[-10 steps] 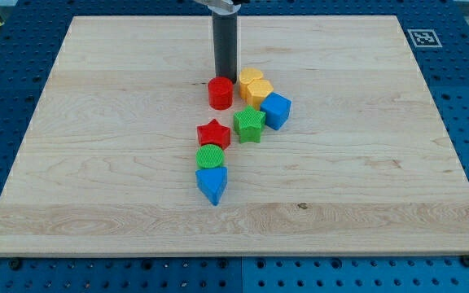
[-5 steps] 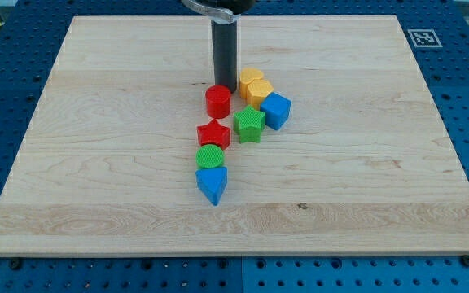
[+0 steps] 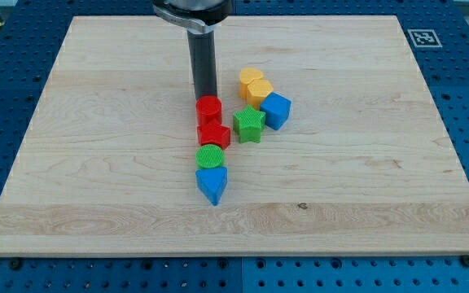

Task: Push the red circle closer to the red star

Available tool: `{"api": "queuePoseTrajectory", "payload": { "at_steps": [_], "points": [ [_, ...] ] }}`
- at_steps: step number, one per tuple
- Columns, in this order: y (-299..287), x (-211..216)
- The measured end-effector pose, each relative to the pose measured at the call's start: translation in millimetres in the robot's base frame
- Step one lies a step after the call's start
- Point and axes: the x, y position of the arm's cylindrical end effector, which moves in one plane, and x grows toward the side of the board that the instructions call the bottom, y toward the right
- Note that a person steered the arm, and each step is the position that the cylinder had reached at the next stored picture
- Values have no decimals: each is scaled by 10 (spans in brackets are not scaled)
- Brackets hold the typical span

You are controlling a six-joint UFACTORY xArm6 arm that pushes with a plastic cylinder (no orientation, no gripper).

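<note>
Red circle [image 3: 208,109] sits against the top edge of the red star [image 3: 213,134]; the two appear to touch, so the task looks essentially complete. My tip [image 3: 206,97] stands just behind the circle, on its upper side, apparently in contact, placed there because a push from that side drives the circle down the view toward the star. There is no claw on this rig, only the rod, so nothing is clenched or released.

Below the star lie the green circle [image 3: 210,156] and the blue triangle [image 3: 212,184], forming a column. The green star [image 3: 249,124], the blue block [image 3: 275,110] and the yellow blocks [image 3: 255,85] stand clustered to the view's right, near but apart from the circle. Further pushing risks shoving the whole column downward.
</note>
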Motion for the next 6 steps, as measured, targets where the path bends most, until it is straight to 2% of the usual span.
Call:
{"api": "queuePoseTrajectory", "payload": {
  "at_steps": [1,4,6],
  "points": [
    [-54,-148],
    [-293,178],
    [-291,196]
  ]
}}
